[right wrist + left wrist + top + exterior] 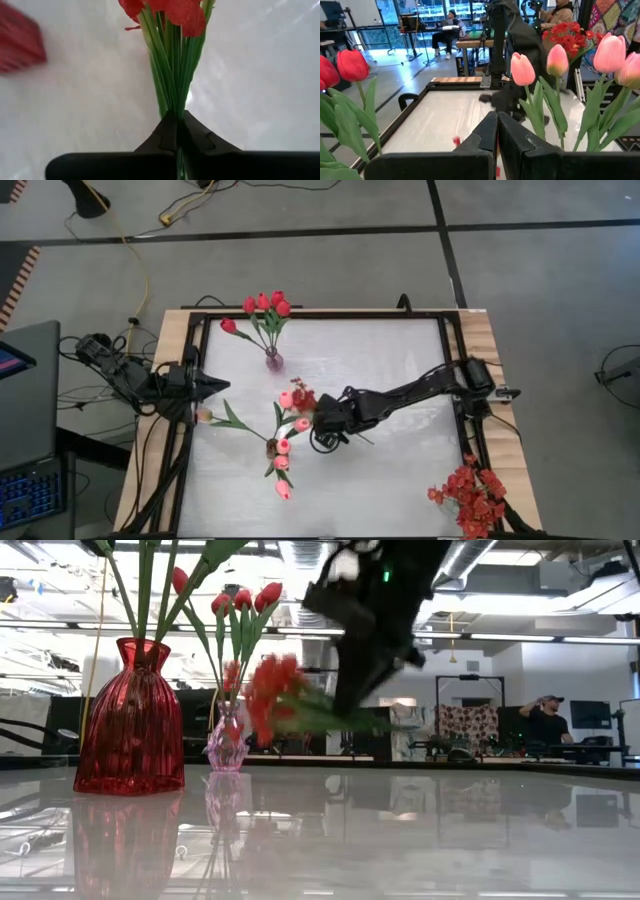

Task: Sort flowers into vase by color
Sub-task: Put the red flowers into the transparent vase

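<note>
Black and shut on nothing, the left gripper point(222, 386) waited at the desk's point(400, 480) left edge. Mid-desk, the right gripper point(318, 416) clamped a red spray point(172, 55) by its thin stems, lifted beside the pink tulips point(283, 465). That narrow pinch could let stems slide out, or the swinging spray might snag those tulips and tip their vase.
</note>
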